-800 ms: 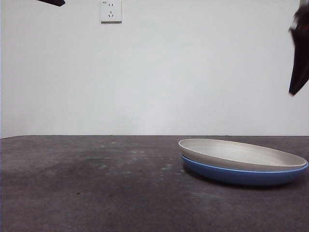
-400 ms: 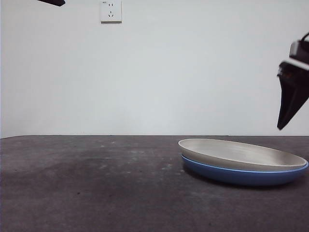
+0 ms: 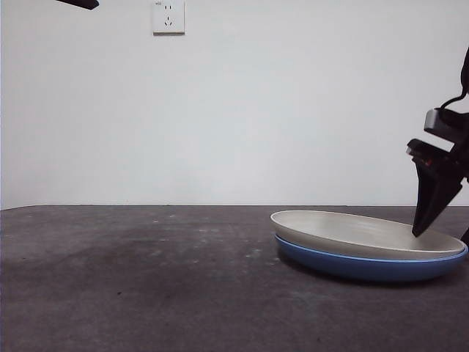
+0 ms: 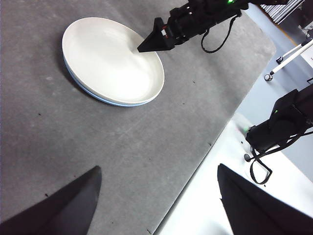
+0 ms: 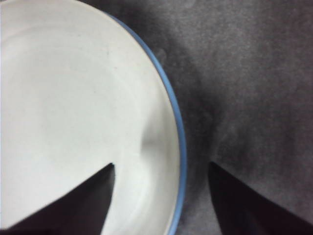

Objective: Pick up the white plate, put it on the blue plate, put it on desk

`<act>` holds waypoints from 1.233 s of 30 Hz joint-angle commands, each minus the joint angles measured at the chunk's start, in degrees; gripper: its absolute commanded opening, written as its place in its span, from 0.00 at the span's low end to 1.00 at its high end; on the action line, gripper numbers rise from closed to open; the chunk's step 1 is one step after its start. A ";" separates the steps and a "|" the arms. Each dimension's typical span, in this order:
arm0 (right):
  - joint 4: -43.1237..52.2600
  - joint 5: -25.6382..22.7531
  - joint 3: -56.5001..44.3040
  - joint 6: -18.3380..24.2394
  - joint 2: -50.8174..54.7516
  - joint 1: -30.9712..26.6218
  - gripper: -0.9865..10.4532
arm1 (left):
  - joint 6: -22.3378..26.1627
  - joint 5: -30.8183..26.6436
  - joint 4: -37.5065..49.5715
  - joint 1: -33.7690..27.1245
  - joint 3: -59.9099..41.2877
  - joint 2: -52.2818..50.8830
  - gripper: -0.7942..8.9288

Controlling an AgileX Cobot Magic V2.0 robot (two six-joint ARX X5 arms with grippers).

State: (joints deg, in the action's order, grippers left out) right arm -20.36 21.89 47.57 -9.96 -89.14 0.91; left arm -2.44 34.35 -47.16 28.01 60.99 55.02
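Observation:
The white plate lies stacked inside the blue plate on the desk, at the right. My right gripper is open and low at the stack's right edge. One jaw is over the white plate's inside and the other is outside the blue rim, over the desk. The left wrist view shows the white plate, a thin blue edge and the right gripper above them. My left gripper is open, empty and high, far from the plates.
A wall socket is on the white wall behind. The left arm shows only as a black tip at the top left. The desk's edge runs near a black device off the table.
My right gripper has come down from the upper right edge of the front view to the plates' right rim. The plates and left arm have not moved.

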 commanded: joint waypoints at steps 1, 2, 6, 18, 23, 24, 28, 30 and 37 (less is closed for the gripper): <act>0.96 0.15 0.52 -0.55 -1.49 0.04 0.25 | 0.48 0.17 0.46 0.35 0.46 0.39 0.47; 1.16 0.11 0.52 -0.55 -1.49 0.04 0.23 | 0.48 0.17 0.46 0.35 0.46 0.39 0.47; 1.51 -1.57 0.52 -0.57 -1.49 0.02 0.16 | 0.48 0.15 0.46 0.35 0.46 0.39 0.47; 1.53 -2.71 0.55 -1.51 -1.33 -0.79 0.10 | 0.50 0.15 0.46 0.35 0.46 0.39 0.47; 1.70 -2.23 0.55 -2.03 1.18 -0.94 0.10 | 0.50 0.15 0.46 0.35 0.46 0.39 0.47; 1.79 -2.23 0.55 -2.25 1.95 -0.94 0.10 | 0.50 0.15 0.46 0.35 0.46 0.39 0.47; 2.08 -0.83 0.66 -3.39 6.23 -0.94 0.10 | 0.59 0.15 0.48 0.35 0.46 0.39 0.47; 2.08 0.74 0.79 -4.11 8.22 -0.87 0.10 | 0.59 0.15 0.48 0.35 0.46 0.39 0.47; 2.51 1.95 1.49 -7.56 12.50 2.21 0.10 | 0.72 0.15 0.48 0.35 0.46 0.39 0.47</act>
State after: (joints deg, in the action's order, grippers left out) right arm -18.61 22.76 47.72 -15.38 -76.20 2.46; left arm -2.42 34.35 -47.16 28.01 60.99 55.02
